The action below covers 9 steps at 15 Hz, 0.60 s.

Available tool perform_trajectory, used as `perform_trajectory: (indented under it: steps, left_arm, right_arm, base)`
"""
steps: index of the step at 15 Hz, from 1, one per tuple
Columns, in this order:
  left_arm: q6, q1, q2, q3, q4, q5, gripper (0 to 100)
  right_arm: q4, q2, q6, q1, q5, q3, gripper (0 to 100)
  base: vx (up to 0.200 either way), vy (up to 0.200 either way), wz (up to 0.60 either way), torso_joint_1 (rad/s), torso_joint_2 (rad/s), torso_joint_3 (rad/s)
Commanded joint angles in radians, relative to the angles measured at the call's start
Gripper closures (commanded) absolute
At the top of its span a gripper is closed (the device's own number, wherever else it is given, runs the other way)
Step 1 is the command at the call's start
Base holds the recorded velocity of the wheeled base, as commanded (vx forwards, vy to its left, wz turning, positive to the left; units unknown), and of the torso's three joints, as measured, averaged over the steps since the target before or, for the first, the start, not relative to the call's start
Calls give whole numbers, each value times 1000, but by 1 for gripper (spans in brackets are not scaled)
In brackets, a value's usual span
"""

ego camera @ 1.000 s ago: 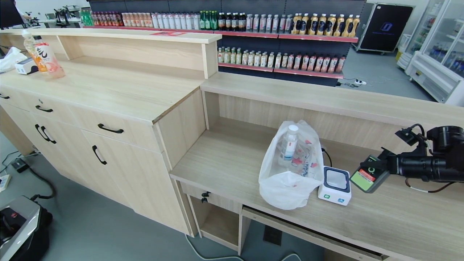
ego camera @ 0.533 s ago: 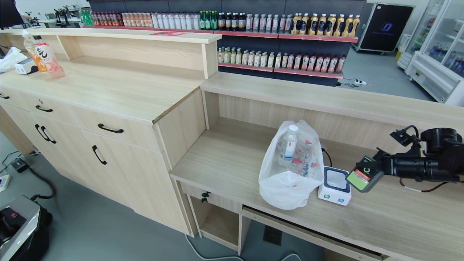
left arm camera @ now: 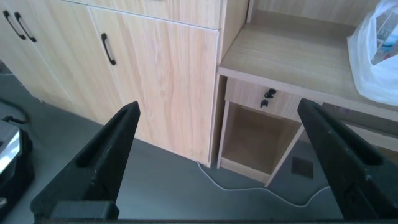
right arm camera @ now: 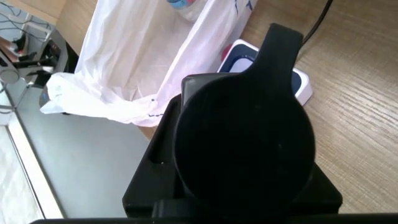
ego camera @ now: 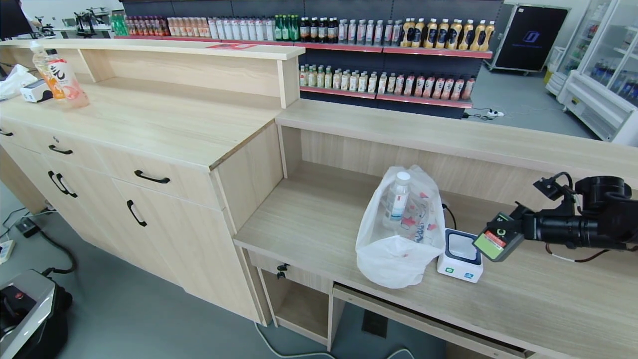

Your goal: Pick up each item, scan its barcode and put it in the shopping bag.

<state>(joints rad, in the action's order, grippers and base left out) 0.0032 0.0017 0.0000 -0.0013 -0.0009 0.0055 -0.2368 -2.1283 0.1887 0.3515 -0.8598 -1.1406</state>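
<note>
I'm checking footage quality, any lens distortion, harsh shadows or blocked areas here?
Head view: wide-angle, so the fridge at the edge leans; light is even, and the green-labelled box in the right tool is well lit. Right wrist view: a dark shape hides part of the scanner. Left wrist view: the left tool's open fingers are dark silhouettes.

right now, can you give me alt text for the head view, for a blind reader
The right gripper holds a small green-and-red box above a wooden counter, just right of a white scanner. Left of the scanner stands a white shopping bag with a clear bottle upright inside.
</note>
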Motion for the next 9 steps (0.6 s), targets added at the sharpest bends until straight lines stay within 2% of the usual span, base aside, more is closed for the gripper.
perform_trajectory:
  steps: [1, 5, 9]
  left_arm:
    - [0, 0, 0, 0, -1, 1, 0]
    - [0, 0, 0, 1, -1, 1, 0]
    - [0, 0, 0, 1, -1, 1, 0]
  right_arm:
    - [-6, -12, 0, -12, 1, 1, 100]
    - [-30, -24, 0, -37, 1, 1, 100]
    - [-111, -59, 1, -68, 5, -5, 100]
  base:
    - [0, 0, 0, 0, 0, 0]
    - [0, 0, 0, 0, 0, 0]
    - [0, 0, 0, 0, 0, 0]
